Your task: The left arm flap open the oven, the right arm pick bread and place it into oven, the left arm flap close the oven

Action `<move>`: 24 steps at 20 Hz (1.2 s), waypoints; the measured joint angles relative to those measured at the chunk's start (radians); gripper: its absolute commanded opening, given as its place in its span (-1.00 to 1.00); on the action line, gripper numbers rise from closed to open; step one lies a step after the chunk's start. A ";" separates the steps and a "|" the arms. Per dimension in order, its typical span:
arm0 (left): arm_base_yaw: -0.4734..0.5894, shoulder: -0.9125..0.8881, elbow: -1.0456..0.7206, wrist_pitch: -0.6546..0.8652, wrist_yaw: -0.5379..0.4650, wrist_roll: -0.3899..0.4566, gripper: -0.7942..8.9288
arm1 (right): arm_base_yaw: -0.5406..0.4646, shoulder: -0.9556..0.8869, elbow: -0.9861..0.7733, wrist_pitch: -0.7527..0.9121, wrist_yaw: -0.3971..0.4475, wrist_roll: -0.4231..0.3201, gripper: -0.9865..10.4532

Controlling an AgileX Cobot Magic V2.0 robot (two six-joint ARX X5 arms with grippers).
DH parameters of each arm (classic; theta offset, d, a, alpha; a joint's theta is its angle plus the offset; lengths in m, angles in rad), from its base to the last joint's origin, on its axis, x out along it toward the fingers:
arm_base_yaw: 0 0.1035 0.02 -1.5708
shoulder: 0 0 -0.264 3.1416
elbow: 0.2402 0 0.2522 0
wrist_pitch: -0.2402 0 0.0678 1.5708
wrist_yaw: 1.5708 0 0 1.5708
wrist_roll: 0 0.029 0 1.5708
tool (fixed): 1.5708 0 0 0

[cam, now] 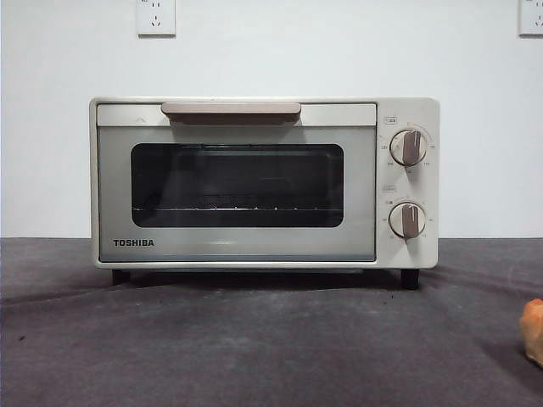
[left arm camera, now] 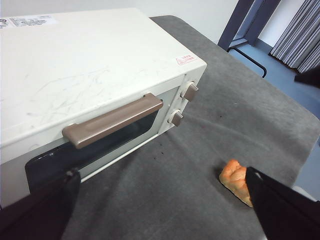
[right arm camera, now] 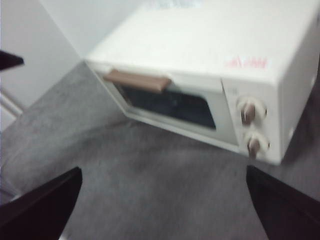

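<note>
Door shut on the oven (cam: 254,182), bread (left arm camera: 235,180) waiting on the cloth off its knob side (nothing started), so you'll bring the left gripper (left arm camera: 160,200), jaws wide and empty, down onto the handle (left arm camera: 112,120).

even, bright light in the front view, soft shadow beneath the oven (cam: 254,182); right wrist view blurred and washed out; left wrist view sharp.
</note>
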 measured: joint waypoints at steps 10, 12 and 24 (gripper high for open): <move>-0.006 0.000 0.000 0.000 0.000 -0.016 0.26 | 0.082 0.183 -0.059 -0.153 0.121 0.008 0.09; -0.006 0.000 0.000 0.000 0.000 -0.016 0.26 | 0.109 0.216 -0.086 -0.167 0.179 0.018 0.09; -0.006 0.000 0.000 0.000 0.000 -0.016 0.26 | 0.220 0.483 -0.221 -0.130 0.351 0.130 0.09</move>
